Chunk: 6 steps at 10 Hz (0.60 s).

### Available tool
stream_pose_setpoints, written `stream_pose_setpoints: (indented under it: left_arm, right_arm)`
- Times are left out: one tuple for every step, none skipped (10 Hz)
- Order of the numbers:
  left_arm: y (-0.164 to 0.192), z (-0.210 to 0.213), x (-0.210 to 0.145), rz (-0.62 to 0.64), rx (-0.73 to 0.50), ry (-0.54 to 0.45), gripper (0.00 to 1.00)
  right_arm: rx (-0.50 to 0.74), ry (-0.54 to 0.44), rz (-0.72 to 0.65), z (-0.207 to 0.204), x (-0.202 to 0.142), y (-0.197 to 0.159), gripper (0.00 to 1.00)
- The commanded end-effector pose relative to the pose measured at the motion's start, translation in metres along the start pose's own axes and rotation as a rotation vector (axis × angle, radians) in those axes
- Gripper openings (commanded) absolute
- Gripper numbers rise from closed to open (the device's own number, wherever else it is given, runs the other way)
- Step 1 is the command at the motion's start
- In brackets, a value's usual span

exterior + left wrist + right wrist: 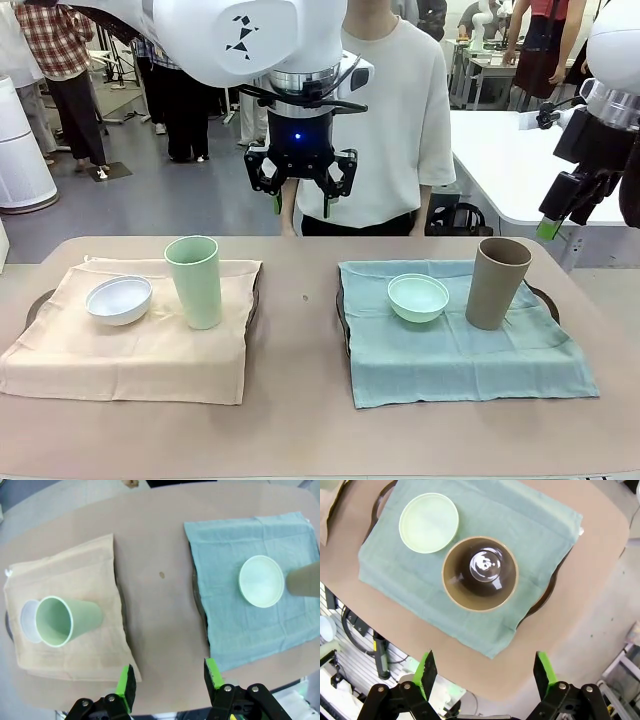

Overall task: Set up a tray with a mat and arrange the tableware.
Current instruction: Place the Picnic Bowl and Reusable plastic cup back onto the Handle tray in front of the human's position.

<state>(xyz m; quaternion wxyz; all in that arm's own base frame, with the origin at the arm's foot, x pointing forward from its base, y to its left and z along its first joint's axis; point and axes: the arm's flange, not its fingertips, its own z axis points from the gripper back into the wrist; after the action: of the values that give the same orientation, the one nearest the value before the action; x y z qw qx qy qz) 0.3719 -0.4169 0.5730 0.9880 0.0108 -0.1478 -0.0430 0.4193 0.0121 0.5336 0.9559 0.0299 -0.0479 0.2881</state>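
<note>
On the left, a white bowl [119, 299] and a pale green cup [195, 280] stand on a beige mat [130, 355] over a dark tray [36, 303]. On the right, a mint green bowl [418, 297] and a taupe-brown cup [496, 283] stand on a teal mat [470, 355] over a second tray [545, 296]. My left gripper [302, 205] hangs open high over the table's far middle, its fingers [126, 681] empty. My right gripper [552, 222] is open and raised at the right, above the taupe cup [480, 573] and the mint bowl [429, 522].
A person in a white shirt [385, 110] stands at the far side behind my left gripper. Bare tabletop [300, 300] runs between the two mats. A white table [500, 160] stands at the back right.
</note>
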Motion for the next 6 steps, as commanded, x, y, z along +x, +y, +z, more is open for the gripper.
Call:
stream_pose_setpoints:
  left_arm:
    - [0.019,0.007,0.013,-0.003,-0.041,0.018,0.73]
    - [0.044,0.010,0.013,0.013,-0.074,0.049,0.73]
    - [0.070,0.013,0.007,-0.023,-0.070,0.084,0.73]
    - [0.097,0.017,0.003,-0.045,-0.070,0.110,0.73]
    - [0.137,0.022,0.001,-0.062,-0.103,0.132,0.73]
    - [0.170,0.021,0.004,-0.045,-0.105,0.162,0.73]
  right_arm:
    - [0.012,-0.001,-0.060,-0.004,-0.003,-0.015,1.00]
    - [0.035,-0.003,-0.150,-0.005,-0.010,-0.033,1.00]
    - [0.040,0.002,-0.225,-0.006,-0.016,-0.047,1.00]
    - [0.054,0.016,-0.248,-0.002,-0.023,-0.059,1.00]
    - [0.061,0.005,-0.284,0.003,-0.031,-0.065,1.00]
    - [0.065,-0.002,-0.311,0.007,-0.037,-0.072,1.00]
